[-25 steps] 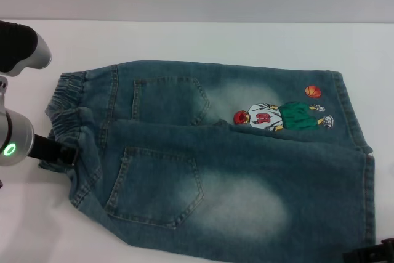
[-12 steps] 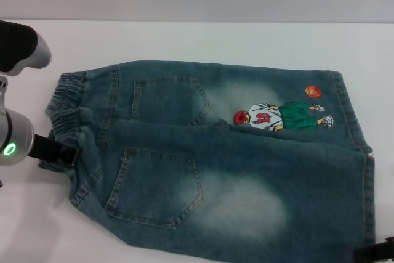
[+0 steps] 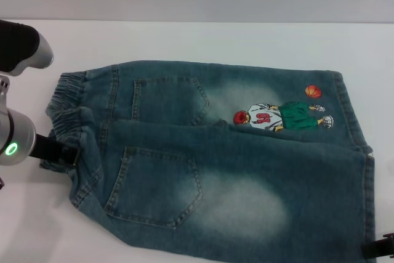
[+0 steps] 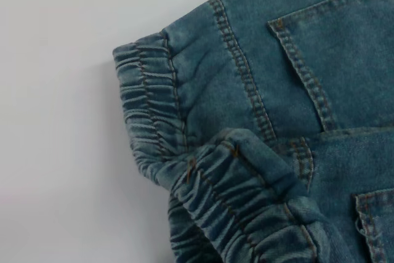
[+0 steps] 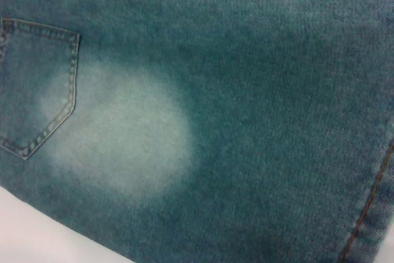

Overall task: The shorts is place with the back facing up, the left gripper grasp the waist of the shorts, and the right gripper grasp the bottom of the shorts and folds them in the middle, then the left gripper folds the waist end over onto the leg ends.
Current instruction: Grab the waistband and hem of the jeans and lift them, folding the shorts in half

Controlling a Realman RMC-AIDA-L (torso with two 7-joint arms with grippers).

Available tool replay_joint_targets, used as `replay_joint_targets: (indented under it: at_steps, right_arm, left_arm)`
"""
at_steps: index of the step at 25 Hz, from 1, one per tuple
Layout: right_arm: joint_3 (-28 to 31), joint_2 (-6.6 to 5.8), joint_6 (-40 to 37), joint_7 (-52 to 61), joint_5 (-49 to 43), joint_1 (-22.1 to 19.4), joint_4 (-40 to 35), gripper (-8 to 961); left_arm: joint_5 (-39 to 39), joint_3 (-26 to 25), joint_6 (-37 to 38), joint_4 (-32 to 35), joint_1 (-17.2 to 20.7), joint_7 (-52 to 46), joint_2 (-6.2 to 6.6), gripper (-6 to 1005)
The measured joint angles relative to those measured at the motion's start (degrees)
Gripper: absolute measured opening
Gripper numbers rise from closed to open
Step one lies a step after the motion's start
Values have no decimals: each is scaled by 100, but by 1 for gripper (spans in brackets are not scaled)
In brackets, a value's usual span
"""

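So the shorts (image 3: 221, 158) were lying flat on the white table (image 3: 184, 38), back side up, not yet doubled, the two legs side by side and overlapping only a little at the middle, both patch pockets showing. They ran lengthwise across the table: the waist (image 3: 66, 127) pointed toward the robot's left, the leg ends (image 3: 357, 146) toward its right. The cartoon basketball player (image 3: 280, 117) and little orange ball (image 3: 313, 91) were on the far leg, close to the hem.

The left gripper (image 3: 61, 151) was right at the waist, on the near part of the ruffled band, black fingers pushed into the gathered denim where it bunched up. It looked like it was touching the fabric, but honestly I couldn't tell how wide the fingers were or whether they actually had a pinch on it. The green light on its wrist was glowing. Its wrist camera showed the puckered elastic and parts of the patch pockets, with one fold of the band humped over the other.

The right gripper (image 3: 381, 247) was barely there, just a black sliver at the near right corner by the bottom of the shorts (image 3: 369, 214). Couldn't tell its state. Its camera looked down on faded denim, a pocket corner and the stitched hem edge.
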Motion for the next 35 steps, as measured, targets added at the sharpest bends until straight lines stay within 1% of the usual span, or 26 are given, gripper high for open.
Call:
replay_joint_targets:
  at_steps: [2, 5, 8, 11, 17, 21, 24, 29, 35]
  right_arm:
    - [13, 4, -5, -44, 18, 1, 9, 108]
    - [215, 20, -8, -135, 213, 10, 75, -1]
    - [291, 12, 111, -134, 429, 5, 242, 10]
    - [251, 18, 158, -132, 350, -20, 426, 21]
    - [305, 4, 285, -29, 165, -25, 326, 134]
    - [330, 0, 437, 75, -15, -24, 333, 209]
    - [294, 0, 508, 120, -47, -31, 333, 401]
    - [267, 0, 525, 130, -50, -73, 307, 644]
    - [249, 24, 521, 150, -53, -51, 265, 690]
  left_arm:
    - [0, 2, 10, 9, 0, 0, 0, 120]
    - [0, 31, 25, 22, 0, -1, 0, 120]
    - [0, 42, 25, 25, 0, -6, 0, 120]
    - [1, 47, 28, 26, 0, -11, 0, 120]
    - [0, 31, 23, 32, -12, -17, 0, 121]
    - [0, 14, 26, 75, -91, -18, 0, 120]
    - [0, 11, 17, 108, -142, -18, 0, 120]
    - [0, 8, 25, 176, -197, -17, 4, 120]
    - [0, 8, 40, 233, -216, -5, 4, 121]
